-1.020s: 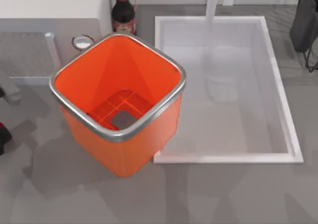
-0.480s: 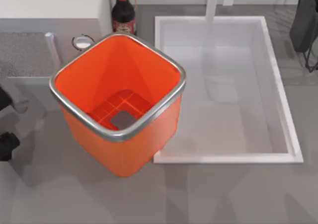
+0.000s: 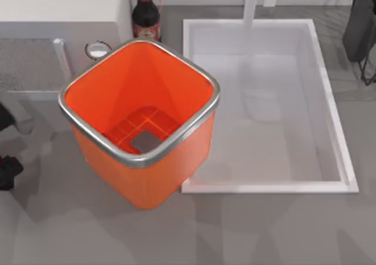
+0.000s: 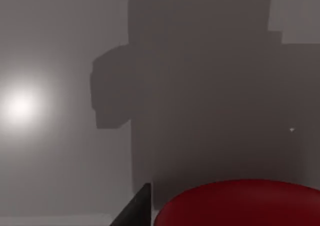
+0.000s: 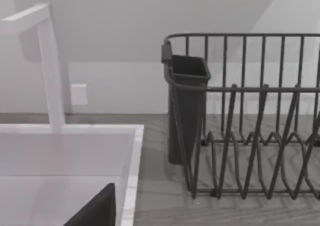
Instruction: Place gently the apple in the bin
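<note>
The left gripper [image 3: 6,172] sits at the table's left edge, well left of the bin [image 3: 140,159]. The apple [image 4: 240,203] shows right at its fingers, but whether they grip it cannot be told. A good move lifts high over the silver rim, then lowers slowly inside. The apple looks round, shiny, dark red.

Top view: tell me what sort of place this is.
Probably a rendered kitchen counter: a white sink with a faucet, a wire dish rack beside it, and a bottle behind the orange bin.
</note>
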Available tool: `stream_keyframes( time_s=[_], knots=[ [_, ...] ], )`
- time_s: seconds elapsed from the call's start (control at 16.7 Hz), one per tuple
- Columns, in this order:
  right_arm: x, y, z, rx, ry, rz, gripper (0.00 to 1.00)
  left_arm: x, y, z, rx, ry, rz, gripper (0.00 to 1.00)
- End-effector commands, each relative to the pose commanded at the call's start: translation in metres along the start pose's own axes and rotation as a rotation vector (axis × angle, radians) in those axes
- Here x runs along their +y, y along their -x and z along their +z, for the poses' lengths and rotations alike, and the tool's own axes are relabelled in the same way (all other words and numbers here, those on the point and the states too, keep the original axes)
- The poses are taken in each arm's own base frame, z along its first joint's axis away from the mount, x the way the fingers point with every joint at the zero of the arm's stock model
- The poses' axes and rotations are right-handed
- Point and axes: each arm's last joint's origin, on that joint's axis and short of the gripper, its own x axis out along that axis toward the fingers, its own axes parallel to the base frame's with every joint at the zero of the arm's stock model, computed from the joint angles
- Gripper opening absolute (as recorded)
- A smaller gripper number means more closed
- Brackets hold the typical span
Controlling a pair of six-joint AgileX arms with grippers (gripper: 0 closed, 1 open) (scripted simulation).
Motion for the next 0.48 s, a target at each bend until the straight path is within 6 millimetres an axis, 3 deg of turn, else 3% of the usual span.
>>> stream_keyframes(
  time_s=[0.42,0.48],
  knots=[
    [0.0000,0.0000,0.0000,0.000,0.000,0.000,1.00,0.0000,0.0000,0.0000,0.000,0.000,0.000,0.02],
    [0.0000,0.0000,0.0000,0.000,0.000,0.000,1.00,0.0000,0.0000,0.0000,0.000,0.000,0.000,0.00]
  ],
)
